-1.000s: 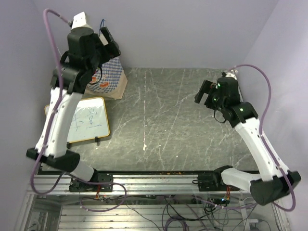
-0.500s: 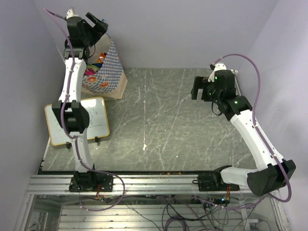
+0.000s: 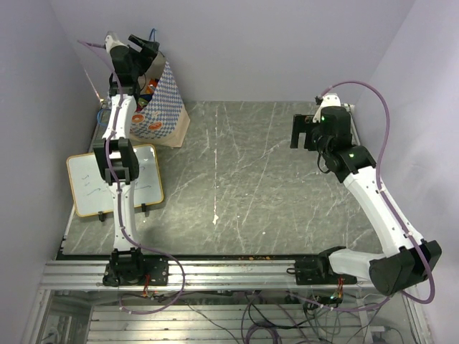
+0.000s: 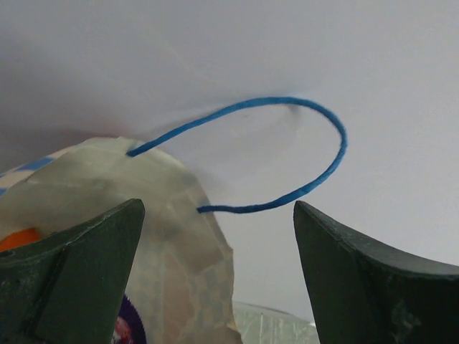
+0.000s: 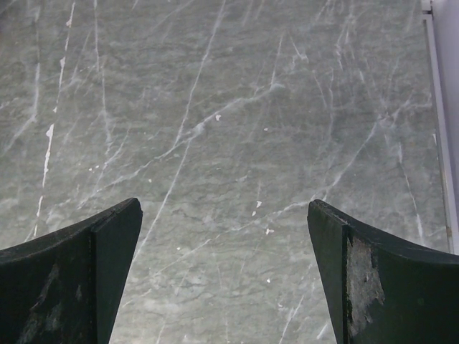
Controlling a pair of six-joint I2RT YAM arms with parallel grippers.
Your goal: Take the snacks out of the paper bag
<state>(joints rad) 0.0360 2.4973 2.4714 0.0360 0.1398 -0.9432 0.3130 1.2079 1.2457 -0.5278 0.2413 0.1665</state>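
At the far left corner, my left pincer (image 4: 217, 206) hangs wide open and empty above the rim of the paper bag (image 3: 163, 107), with the blue cord handle (image 4: 337, 143) framed by the jaws. The snacks (image 3: 149, 86) lie inside. Risk, by my judgement: a finger snags cord or rim and topples the bag. Near the far right corner, my right pincer (image 5: 222, 204) hovers open and empty. Scribbles on the whiteboard (image 3: 136, 183) are unreadable; no brand is legible.

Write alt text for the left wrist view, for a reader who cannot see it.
The open left gripper frames the top edge of the paper bag, whose blue cord handle loops up against a pale wall. It holds nothing.
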